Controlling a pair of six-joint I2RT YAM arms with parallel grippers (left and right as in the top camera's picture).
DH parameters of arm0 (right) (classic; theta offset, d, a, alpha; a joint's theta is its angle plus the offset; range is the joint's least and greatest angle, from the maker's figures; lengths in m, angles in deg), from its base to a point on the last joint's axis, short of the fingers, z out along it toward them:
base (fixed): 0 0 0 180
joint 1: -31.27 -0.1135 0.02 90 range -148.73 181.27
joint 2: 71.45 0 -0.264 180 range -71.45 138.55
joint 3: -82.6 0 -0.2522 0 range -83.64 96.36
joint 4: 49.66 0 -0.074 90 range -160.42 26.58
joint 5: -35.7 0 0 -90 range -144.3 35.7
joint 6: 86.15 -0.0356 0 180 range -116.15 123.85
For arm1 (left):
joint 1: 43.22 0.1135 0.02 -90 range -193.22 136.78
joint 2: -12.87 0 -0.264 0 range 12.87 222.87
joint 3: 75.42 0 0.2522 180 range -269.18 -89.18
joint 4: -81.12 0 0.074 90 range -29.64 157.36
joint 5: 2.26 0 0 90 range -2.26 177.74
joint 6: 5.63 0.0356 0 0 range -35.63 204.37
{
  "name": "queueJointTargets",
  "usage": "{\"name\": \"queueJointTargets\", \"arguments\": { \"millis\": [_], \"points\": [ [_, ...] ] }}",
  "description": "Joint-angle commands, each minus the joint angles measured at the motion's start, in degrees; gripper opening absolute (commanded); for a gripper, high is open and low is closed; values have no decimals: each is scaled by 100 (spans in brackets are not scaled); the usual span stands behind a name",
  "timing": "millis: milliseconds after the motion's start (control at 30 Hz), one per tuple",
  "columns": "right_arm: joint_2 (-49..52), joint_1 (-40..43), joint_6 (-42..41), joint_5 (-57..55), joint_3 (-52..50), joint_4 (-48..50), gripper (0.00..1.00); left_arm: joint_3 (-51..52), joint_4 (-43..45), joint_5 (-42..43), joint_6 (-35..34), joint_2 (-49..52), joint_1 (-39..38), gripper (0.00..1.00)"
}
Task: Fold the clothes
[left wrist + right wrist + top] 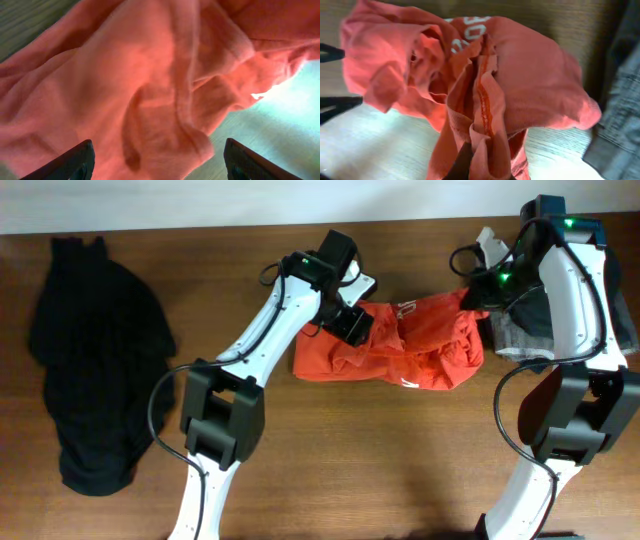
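Observation:
The orange-red T-shirt (400, 345) lies crumpled on the wooden table between the arms, with part of a white print showing. My left gripper (350, 320) is open just above its left part; in the left wrist view the cloth (150, 85) fills the frame between my spread fingers (157, 165). My right gripper (478, 298) is shut on a bunched fold of the shirt's right edge and lifts it; in the right wrist view the fold (485, 115) runs down into my fingers (480, 167).
A black garment (95, 360) lies at the table's left. A grey folded garment (525, 330) lies under my right arm, also at the right edge of the right wrist view (617, 115). A white wall runs along the table's far edge.

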Motion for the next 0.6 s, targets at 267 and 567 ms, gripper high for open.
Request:
{"name": "queueJointTargets", "arguments": {
  "millis": [267,567],
  "points": [
    [-72,-815,4,503,151,256,4,-627,-120,-232,-706,-719,2260,99],
    [-70,-2164,-402,487,151,1110,4,-621,-426,-321,-699,-710,2796,99]
  ]
}}
